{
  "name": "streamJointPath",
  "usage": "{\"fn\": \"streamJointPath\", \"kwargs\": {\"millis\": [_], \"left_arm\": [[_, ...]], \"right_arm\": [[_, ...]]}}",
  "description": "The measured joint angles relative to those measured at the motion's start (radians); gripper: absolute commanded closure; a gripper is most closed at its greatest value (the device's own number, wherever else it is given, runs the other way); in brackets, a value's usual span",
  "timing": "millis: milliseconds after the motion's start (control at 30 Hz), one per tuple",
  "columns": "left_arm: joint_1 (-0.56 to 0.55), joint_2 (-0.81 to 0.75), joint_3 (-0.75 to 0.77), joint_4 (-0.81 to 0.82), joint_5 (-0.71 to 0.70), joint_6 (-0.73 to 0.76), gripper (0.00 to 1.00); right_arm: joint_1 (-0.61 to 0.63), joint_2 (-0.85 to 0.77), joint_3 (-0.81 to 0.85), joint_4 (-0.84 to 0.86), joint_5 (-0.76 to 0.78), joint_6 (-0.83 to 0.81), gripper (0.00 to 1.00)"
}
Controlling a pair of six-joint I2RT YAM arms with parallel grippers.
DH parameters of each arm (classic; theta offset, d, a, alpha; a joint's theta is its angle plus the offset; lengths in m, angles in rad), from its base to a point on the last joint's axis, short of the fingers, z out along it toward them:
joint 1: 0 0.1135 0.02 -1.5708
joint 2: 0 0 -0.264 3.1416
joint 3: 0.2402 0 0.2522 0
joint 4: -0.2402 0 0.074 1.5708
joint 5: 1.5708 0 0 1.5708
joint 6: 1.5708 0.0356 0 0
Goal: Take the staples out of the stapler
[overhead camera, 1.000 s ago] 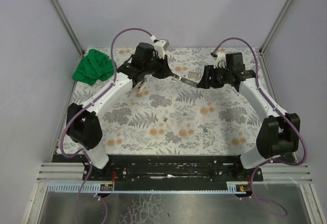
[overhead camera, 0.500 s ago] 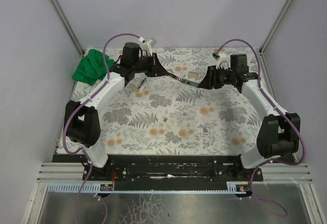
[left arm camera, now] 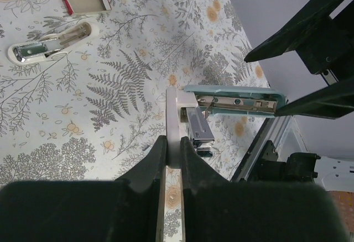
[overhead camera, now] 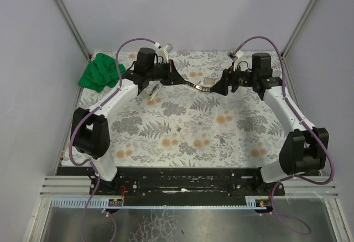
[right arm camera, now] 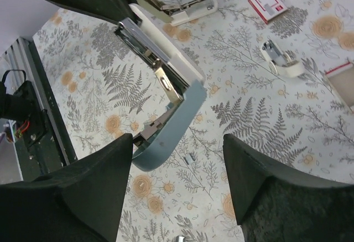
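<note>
Top external: stapler [overhead camera: 196,85] held aloft over the far half of the counter [overhead camera: 232,137], between the two arms, long axis running left to right. Left end effector [overhead camera: 176,80] on its left end, right end effector [overhead camera: 220,85] at its right end.

Left wrist: clenched on the white base [left arm camera: 172,115], edge-on between the fingers. Teal cover [left arm camera: 235,99] swung out, roughly square to the base. Metal magazine [left arm camera: 200,131] exposed in the crook. Contents of magazine: cannot tell.

Right wrist: released, fingers [right arm camera: 83,198] spread wide, nothing gripped. Teal cover dead ahead, free end toward the gap between the fingers. Seen from the left wrist, that end between the two black fingers; contact not certain. Magazine rail slanting up and away toward the left end effector.

On the counter: staples [right arm camera: 189,158], one tiny silvery bit lying flat under the stapler, well apart from both end effectors. Probably a piece already out; judged, not certain.

Also noted: second stapler [right arm camera: 177,7] lying open on the counter, red-and-white box [right arm camera: 267,3] near it, green cloth [overhead camera: 100,72] at the far left corner.

Judgement: right arm nearer the opened side, so likely the one to act next, closing on the teal cover or reaching for the magazine. Approach along the long axis, from the right.
</note>
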Motion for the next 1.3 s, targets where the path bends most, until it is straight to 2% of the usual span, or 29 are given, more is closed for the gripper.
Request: {"fn": "streamJointPath", "kwargs": {"millis": [233, 533, 633, 767, 933, 1033, 1133, 1300], "left_arm": [[-0.018, 0.008, 0.002, -0.012, -0.008, 0.01, 1.0], [-0.019, 0.013, 0.003, -0.011, -0.008, 0.005, 1.0], [-0.019, 0.021, 0.004, -0.011, -0.006, -0.002, 1.0], [-0.019, 0.037, 0.004, -0.008, 0.001, -0.019, 1.0], [-0.019, 0.051, 0.004, -0.001, 0.012, -0.047, 1.0], [-0.019, 0.056, 0.004, 0.0, 0.024, -0.055, 1.0], [-0.018, 0.062, 0.003, 0.007, 0.045, -0.079, 1.0], [0.0, 0.073, -0.01, 0.026, 0.092, -0.127, 1.0]], "right_arm": [[0.064, -0.009, 0.008, -0.012, -0.003, -0.15, 0.26], [0.14, -0.04, -0.006, -0.05, 0.15, -0.38, 0.29], [0.14, -0.077, -0.053, -0.016, 0.183, -0.419, 0.36], [0.142, -0.114, -0.092, 0.037, 0.192, -0.451, 0.52], [0.15, -0.142, -0.129, 0.093, 0.184, -0.482, 0.53], [0.151, -0.158, -0.153, 0.117, 0.161, -0.5, 0.62], [0.151, -0.167, -0.164, 0.14, 0.15, -0.507, 0.8], [0.151, -0.191, -0.206, 0.205, 0.14, -0.504, 0.93]]}}
